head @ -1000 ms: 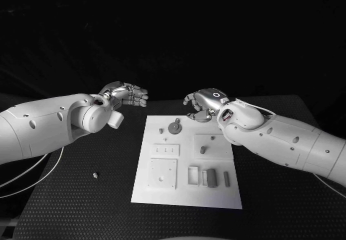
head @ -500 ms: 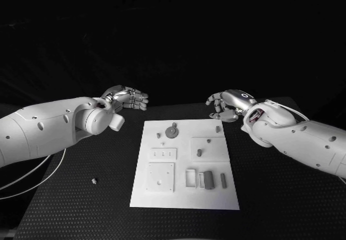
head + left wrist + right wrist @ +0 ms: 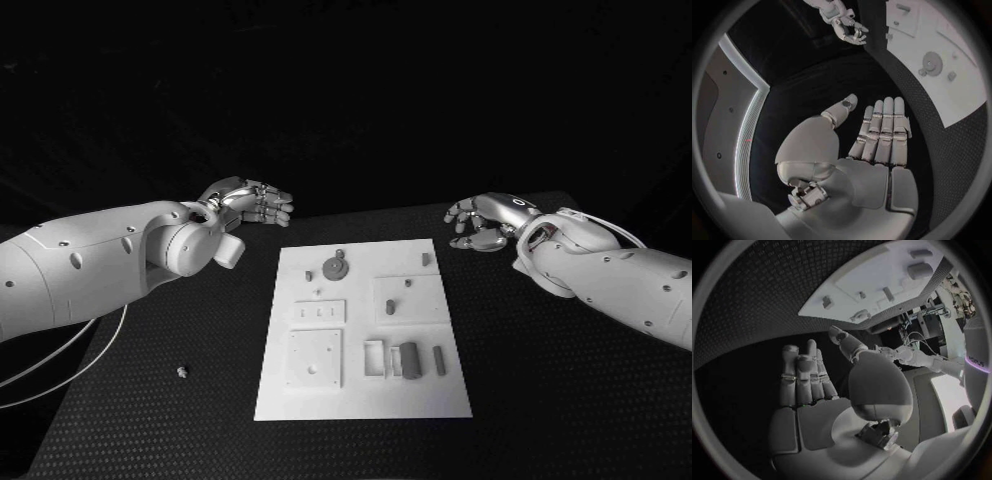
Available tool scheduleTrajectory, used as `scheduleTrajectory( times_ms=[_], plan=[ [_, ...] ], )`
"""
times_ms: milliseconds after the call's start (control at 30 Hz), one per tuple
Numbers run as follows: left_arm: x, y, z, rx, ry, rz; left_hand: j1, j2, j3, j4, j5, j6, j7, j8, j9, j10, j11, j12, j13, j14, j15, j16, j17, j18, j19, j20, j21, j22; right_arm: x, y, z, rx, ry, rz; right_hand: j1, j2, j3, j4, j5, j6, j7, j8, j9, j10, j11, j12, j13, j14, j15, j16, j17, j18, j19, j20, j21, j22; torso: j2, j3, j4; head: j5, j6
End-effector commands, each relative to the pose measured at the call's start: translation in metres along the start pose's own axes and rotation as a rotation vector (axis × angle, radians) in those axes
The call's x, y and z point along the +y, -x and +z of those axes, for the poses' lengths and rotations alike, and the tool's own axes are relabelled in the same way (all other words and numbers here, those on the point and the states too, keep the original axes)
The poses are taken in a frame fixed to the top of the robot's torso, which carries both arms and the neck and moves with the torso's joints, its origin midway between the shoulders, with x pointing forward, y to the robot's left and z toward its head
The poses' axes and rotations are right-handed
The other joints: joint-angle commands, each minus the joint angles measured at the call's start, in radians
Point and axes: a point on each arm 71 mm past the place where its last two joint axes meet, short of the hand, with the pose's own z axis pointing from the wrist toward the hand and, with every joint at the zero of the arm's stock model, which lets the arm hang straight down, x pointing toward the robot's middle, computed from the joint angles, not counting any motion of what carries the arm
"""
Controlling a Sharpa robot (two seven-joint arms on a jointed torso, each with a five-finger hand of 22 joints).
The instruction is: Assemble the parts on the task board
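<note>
We see the board (image 3: pixel 364 395) lying in the middle of the table (image 3: pixel 577 400), between our two hands and nearer to us than both. The left hand (image 3: pixel 248 201) hovers off the board's far left corner, fingers close together, holding nothing. The right hand (image 3: pixel 490 220) hangs just beyond the far right corner, also empty, its fingers loosely parted. Grey parts (image 3: pixel 408 358) sit on the board, including a round one (image 3: pixel 335 268) near its far edge. One small piece (image 3: pixel 182 371) lies alone on the table, left of the board.
</note>
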Motion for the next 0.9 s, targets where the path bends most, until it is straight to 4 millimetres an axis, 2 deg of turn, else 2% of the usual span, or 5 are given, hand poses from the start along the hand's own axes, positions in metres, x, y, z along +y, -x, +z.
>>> scheduleTrajectory(
  times_ms=[33, 333, 500, 667, 900],
  plan=[
    [0.0, -0.005, 0.0, 0.029, -0.014, -0.002, -0.003, 0.0, -0.007, 0.0, 0.004, -0.002, 0.001, -0.006, -0.002, 0.0, 0.006, -0.002, -0.001, 0.003, 0.002, 0.0, 0.002, 0.008, 0.005, 0.0, -0.003, 0.001, -0.003, -0.009, 0.0, 0.036, 0.01, 0.041, 0.0, -0.017, 0.001, 0.011, -0.001, 0.005, 0.018, -0.004, -0.002, 0.001, 0.003, -0.011, -0.008, -0.002, 0.012, 0.001, -0.002, 0.029, -0.003, 0.005, -0.007, 0.003, 0.002, -0.0002, 0.0006, -0.005, -0.001],
    [0.002, -0.014, 0.001, 0.055, -0.01, -0.008, -0.004, 0.0, -0.008, 0.0, 0.004, -0.003, 0.002, -0.007, -0.002, -0.001, 0.007, -0.003, -0.001, 0.002, 0.002, -0.001, 0.002, 0.007, 0.005, 0.0, -0.004, 0.002, -0.004, -0.034, 0.002, 0.076, -0.003, 0.064, -0.006, -0.035, 0.001, 0.04, -0.002, -0.004, 0.03, -0.005, -0.003, -0.01, 0.013, -0.029, -0.022, -0.012, 0.022, 0.005, -0.006, 0.029, -0.007, 0.008, -0.012, 0.006, 0.004, -0.0049, 0.0036, -0.005, -0.006],
    [0.004, -0.014, 0.001, 0.056, -0.006, -0.009, -0.005, 0.0, -0.008, 0.0, 0.004, -0.003, 0.002, -0.008, -0.002, -0.002, 0.007, -0.004, -0.001, 0.002, 0.003, -0.001, 0.002, 0.007, 0.005, 0.0, -0.004, 0.002, -0.001, -0.039, 0.005, 0.085, -0.005, 0.068, -0.005, -0.032, 0.0, 0.046, -0.002, -0.006, 0.032, -0.005, -0.003, -0.003, 0.013, -0.024, -0.021, -0.014, 0.021, 0.007, -0.007, 0.029, -0.008, 0.008, -0.012, 0.007, 0.005, -0.0024, 0.0025, -0.009, -0.006],
    [0.003, -0.018, 0.001, 0.065, -0.008, -0.01, -0.005, 0.0, -0.009, 0.0, 0.004, -0.004, 0.003, -0.008, -0.003, -0.003, 0.007, -0.005, -0.002, 0.002, 0.003, -0.002, 0.002, 0.007, 0.005, 0.0, -0.004, 0.002, -0.002, -0.042, 0.009, 0.094, -0.013, 0.067, -0.008, -0.03, -0.003, 0.051, -0.002, -0.007, 0.031, -0.005, -0.003, -0.001, 0.012, -0.021, -0.02, -0.017, 0.021, 0.007, -0.008, 0.029, -0.008, 0.009, -0.012, 0.008, 0.007, -0.0084, 0.0039, -0.016, -0.005],
    [0.003, -0.022, -0.001, 0.075, -0.006, -0.013, -0.006, -0.001, -0.009, 0.0, 0.004, -0.005, 0.003, -0.009, -0.003, -0.003, 0.008, -0.006, -0.002, 0.001, 0.003, -0.002, 0.002, 0.007, 0.004, 0.0, -0.005, 0.002, -0.001, -0.047, 0.011, 0.121, -0.018, 0.068, -0.009, -0.028, -0.006, 0.054, -0.002, -0.011, 0.03, -0.006, -0.003, 0.003, 0.01, -0.017, -0.018, -0.02, 0.019, 0.008, -0.009, 0.029, -0.01, 0.009, -0.012, 0.01, 0.009, -0.0101, 0.0075, -0.026, -0.004]
  ],
)
